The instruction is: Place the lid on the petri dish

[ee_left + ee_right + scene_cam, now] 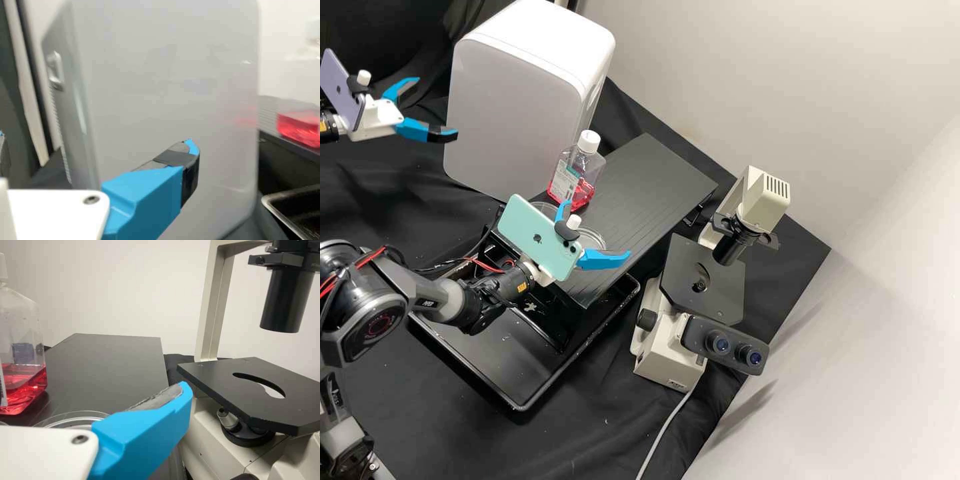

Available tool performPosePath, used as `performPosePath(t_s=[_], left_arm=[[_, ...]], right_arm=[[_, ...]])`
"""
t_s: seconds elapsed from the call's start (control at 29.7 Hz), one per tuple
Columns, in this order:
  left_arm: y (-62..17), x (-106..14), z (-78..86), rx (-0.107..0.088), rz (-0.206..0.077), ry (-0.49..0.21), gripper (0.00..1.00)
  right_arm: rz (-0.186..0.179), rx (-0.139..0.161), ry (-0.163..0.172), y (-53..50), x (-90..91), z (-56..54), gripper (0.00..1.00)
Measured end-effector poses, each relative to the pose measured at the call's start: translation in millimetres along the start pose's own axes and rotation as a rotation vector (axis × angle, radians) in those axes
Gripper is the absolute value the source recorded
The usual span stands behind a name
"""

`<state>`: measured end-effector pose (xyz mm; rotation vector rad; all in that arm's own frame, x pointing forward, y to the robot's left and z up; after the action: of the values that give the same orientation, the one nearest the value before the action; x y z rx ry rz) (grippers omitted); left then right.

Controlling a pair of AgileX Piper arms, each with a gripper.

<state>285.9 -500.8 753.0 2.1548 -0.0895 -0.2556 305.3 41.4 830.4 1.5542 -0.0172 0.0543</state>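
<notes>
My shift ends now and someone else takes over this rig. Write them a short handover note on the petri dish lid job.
Left gripper: open, empty, up beside the white box, away from the work.
Right gripper: open, fingers astride the petri dish in the high view; I cannot tell whether they touch it.
Petri dish: on the black platform, near the bottle of red liquid.
Done: I cannot tell whether the lid is already on.
Left: confirm the lid is seated; if so, probably just withdraw the right arm.
</notes>
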Motion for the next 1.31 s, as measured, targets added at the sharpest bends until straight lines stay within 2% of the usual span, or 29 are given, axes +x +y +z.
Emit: performPosePath(t_s=[0.1, 0.13, 0.34, 0.54, 1.04, 1.31], left_arm=[[-15.5, -10.3, 7.2, 0.018, -0.033, -0.059, 1.00], [-19.3, -13.3, 9.2, 0.016, -0.040, -0.080, 1.00], [-33.1, -34.4, 22.1, 0.035, -0.096, -0.214, 1.00], [-34.4, -45.0, 26.0, 0.043, -0.110, -0.246, 1.00], [-35.6, -46.2, 31.6, 0.068, -0.119, -0.311, 1.00], [-40.1, -47.0, 36.3, 0.070, -0.137, -0.333, 1.00]], right_arm=[[0.000, 0.000, 0.000, 0.0, 0.0, 0.0, 1.00], [0.000, 0.000, 0.000, 0.0, 0.0, 0.0, 1.00], [0.000, 0.000, 0.000, 0.0, 0.0, 0.0, 1.00], [0.000, 0.000, 0.000, 0.0, 0.0, 0.0, 1.00], [0.000, 0.000, 0.000, 0.0, 0.0, 0.0, 1.00], [0.000, 0.000, 0.000, 0.0, 0.0, 0.0, 1.00]])
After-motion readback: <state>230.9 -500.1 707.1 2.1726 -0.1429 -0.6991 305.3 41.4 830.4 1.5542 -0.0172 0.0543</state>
